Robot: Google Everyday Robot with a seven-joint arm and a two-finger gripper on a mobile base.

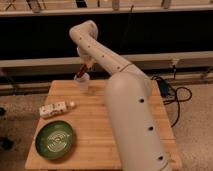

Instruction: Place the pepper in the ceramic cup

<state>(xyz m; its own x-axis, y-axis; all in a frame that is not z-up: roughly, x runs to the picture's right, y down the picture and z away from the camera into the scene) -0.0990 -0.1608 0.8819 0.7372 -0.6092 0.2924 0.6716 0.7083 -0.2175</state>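
Red pepper [81,70] hangs clamped in the gripper [84,64] just above the cup [81,83], far left on the counter [95,125]; plate [54,140] near left.

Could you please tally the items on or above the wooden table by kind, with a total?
Round green plate: 1
White bottle lying on its side: 1
White ceramic cup: 1
Red pepper at the cup's mouth, just below the robot's hand: 1
Total: 4
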